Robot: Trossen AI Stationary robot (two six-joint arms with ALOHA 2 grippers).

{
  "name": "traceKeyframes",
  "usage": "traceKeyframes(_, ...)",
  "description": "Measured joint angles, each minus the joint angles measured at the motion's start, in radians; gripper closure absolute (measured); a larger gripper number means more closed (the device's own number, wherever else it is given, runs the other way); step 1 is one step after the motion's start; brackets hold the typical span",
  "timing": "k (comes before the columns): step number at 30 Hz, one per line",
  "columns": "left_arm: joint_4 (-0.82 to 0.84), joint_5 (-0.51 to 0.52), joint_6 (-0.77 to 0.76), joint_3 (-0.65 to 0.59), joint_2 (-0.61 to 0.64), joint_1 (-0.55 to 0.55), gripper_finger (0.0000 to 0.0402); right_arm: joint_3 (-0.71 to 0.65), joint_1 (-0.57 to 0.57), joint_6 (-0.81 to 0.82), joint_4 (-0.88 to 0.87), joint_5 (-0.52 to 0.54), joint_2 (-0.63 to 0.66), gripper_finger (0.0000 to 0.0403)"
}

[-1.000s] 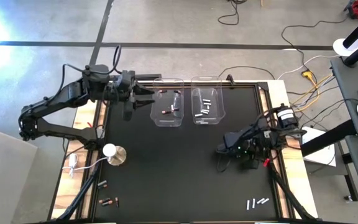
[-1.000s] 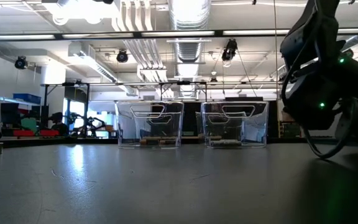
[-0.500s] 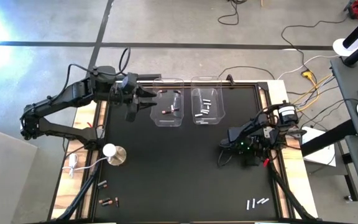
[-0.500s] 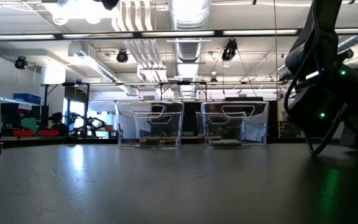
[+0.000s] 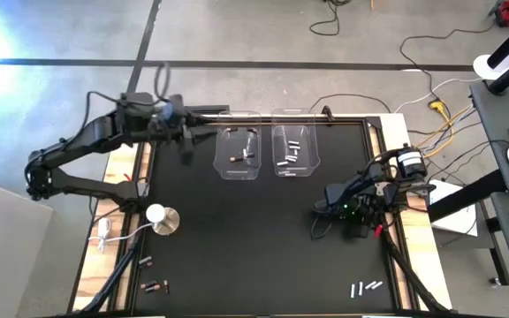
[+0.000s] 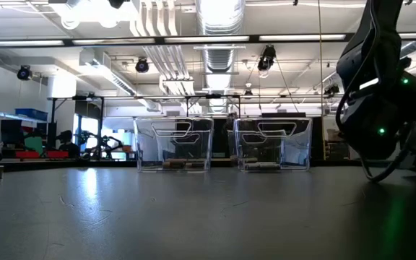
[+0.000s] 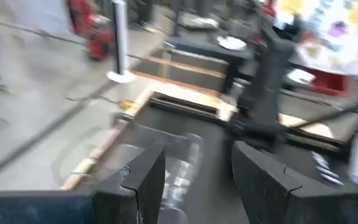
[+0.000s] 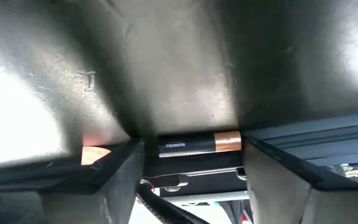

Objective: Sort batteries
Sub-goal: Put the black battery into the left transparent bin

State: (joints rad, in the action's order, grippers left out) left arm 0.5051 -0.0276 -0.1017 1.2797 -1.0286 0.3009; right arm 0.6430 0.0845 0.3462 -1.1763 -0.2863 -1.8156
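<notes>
Right gripper [image 8: 191, 163]: low at the table's right edge, fingers spread around a dark copper-tipped battery [image 8: 199, 144] (not yet clamped).
Left gripper [image 7: 194, 180]: unclenched, near the left bin [image 5: 239, 152].
Batteries: in both bins.

batteries | black-and-copper cell [image 8: 199, 144] lying flat on the mat, crosswise between the right gripper [image 8: 191, 180] fingers, not gripped | four silvery [image 5: 365, 287] near the table corner, apart from right gripper | several dark ones [image 5: 153, 285] well apart from left gripper [image 7: 194, 180] | more in both bins
</notes>
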Motion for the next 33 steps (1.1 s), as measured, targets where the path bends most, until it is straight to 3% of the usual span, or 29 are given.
traceKeyframes(4, -0.006, 0.044, 0.037, 0.000, 0.047, 0.000, 0.0237, 0.000, 0.018, 0.025, 0.001, 0.000, 0.000, 0.0167)
traceKeyframes(15, -0.002, 0.046, 0.033, 0.000, 0.110, 0.000, 0.0237, 0.045, 0.023, 0.051, -0.017, 0.017, -0.002, 0.0218)
traceKeyframes(22, 0.000, 0.045, 0.033, 0.000, 0.112, 0.000, 0.0237, 0.083, 0.022, 0.055, -0.039, 0.033, 0.004, 0.0216)
traceKeyframes(33, -0.001, 0.045, 0.033, 0.000, 0.112, 0.000, 0.0237, 0.338, 0.021, 0.059, -0.055, 0.028, 0.007, 0.0218)
